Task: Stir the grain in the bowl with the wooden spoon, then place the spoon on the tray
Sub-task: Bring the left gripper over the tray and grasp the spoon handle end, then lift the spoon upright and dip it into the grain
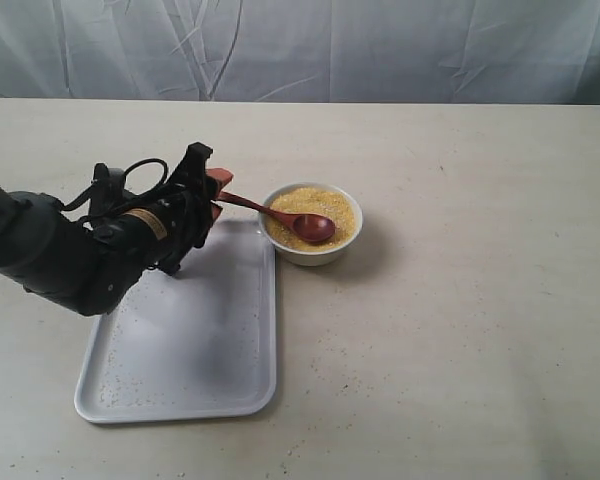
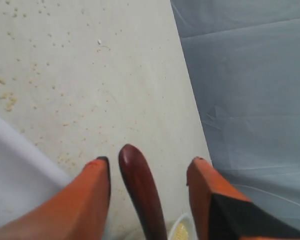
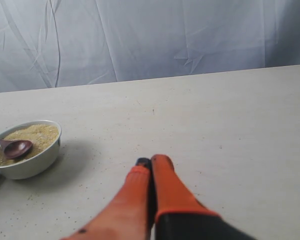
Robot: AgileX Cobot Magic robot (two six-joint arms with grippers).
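The white bowl (image 1: pixel 311 254) stands by the tray's (image 1: pixel 180 340) far right corner and is filled with yellow grain (image 1: pixel 330 205). The wooden spoon (image 1: pixel 310 227) rests with its oval end on the grain, and its handle slopes up and left over the rim. My left gripper (image 1: pixel 212 186) is open around the handle's end; in the left wrist view the handle (image 2: pixel 140 185) lies near one orange finger, with a clear gap to the other. My right gripper (image 3: pixel 151 161) is shut on nothing, high over the bare table, well away from the bowl (image 3: pixel 35 162).
Stray grains speckle the tray and the table (image 2: pixel 90 75) beside it. A grey cloth backdrop (image 1: pixel 380 50) hangs behind the table's far edge. The left arm's black body (image 1: pixel 50 255) reaches over the tray's left rim.
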